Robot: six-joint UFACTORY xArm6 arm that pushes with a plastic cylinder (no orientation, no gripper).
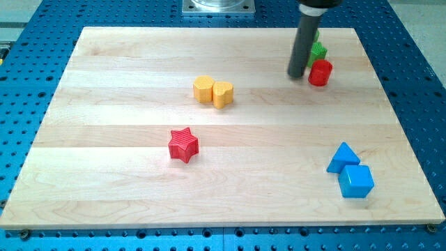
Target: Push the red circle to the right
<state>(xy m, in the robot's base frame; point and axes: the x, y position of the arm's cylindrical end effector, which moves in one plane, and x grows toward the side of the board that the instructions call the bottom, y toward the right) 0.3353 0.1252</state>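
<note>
Just left of the small red plastic circle (320,72): my tip (297,75) (bare rod, no hand to describe), push barely begun.

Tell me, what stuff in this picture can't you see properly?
- Green block, camera view: my rod covers its left part, the red circle stands in front of it, so its shape cannot be told.
- A second green bit higher up: almost all behind the rod.
- The rod's upper end: cut off by the view's top edge.
- My tip sits just left of the red circle; whether they touch is unclear.
</note>
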